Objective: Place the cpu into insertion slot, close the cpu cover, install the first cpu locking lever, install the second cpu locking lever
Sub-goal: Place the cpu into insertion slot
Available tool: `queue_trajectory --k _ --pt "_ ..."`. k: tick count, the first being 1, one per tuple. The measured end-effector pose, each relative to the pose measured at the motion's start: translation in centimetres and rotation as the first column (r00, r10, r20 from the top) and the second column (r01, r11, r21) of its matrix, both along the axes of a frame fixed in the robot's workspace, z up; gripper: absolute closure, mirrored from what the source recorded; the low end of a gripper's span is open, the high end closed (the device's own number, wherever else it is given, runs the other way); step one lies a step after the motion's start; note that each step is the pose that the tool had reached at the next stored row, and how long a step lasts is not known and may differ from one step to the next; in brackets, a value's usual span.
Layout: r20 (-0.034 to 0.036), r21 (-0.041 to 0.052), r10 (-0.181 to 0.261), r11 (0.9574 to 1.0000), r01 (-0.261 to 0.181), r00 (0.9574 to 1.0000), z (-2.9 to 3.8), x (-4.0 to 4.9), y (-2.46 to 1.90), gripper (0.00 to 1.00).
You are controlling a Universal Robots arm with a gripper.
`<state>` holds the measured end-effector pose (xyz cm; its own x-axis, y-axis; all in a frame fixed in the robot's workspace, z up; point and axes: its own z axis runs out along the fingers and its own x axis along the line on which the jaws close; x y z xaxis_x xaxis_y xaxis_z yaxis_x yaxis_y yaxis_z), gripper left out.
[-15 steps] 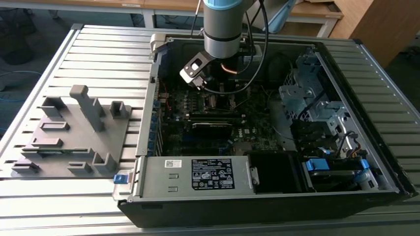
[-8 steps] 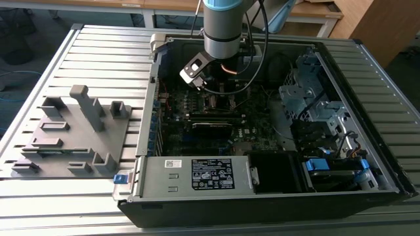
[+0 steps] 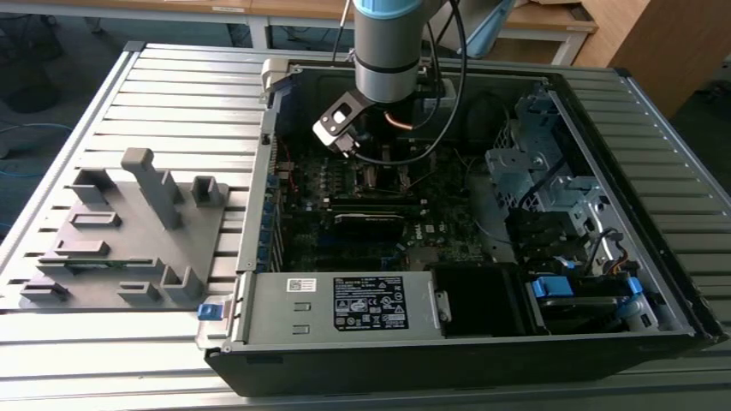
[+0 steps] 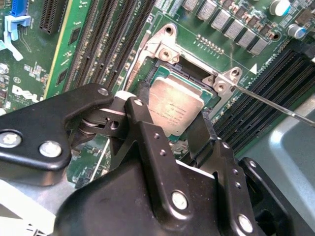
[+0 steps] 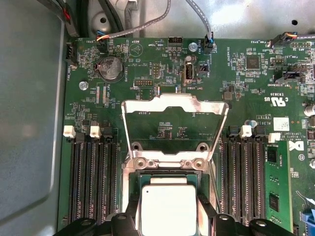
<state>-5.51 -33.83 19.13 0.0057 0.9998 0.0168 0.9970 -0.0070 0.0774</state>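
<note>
Tool is closed to chip width and grips the cpu by two opposite edges. The cpu sits, dull silver-grey lid uppermost, in the insertion slot. Beyond it, the first wrist view shows the cpu cover swung open, and the exterior view adds the open computer case on the slatted table.

- A robotics lab or workshop, by the look of it.
- A robot arm hangs over an opened computer case on a slatted metal table.
- A grey fixture block sits beside the case, with wooden desks behind.
</note>
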Motion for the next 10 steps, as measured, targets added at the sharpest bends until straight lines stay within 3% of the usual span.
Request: queue_trajectory --k 10 --pt "0.0001 0.0002 0.0 1.0 0.0 1.0 -0.1 0.0 0.0 0.46"
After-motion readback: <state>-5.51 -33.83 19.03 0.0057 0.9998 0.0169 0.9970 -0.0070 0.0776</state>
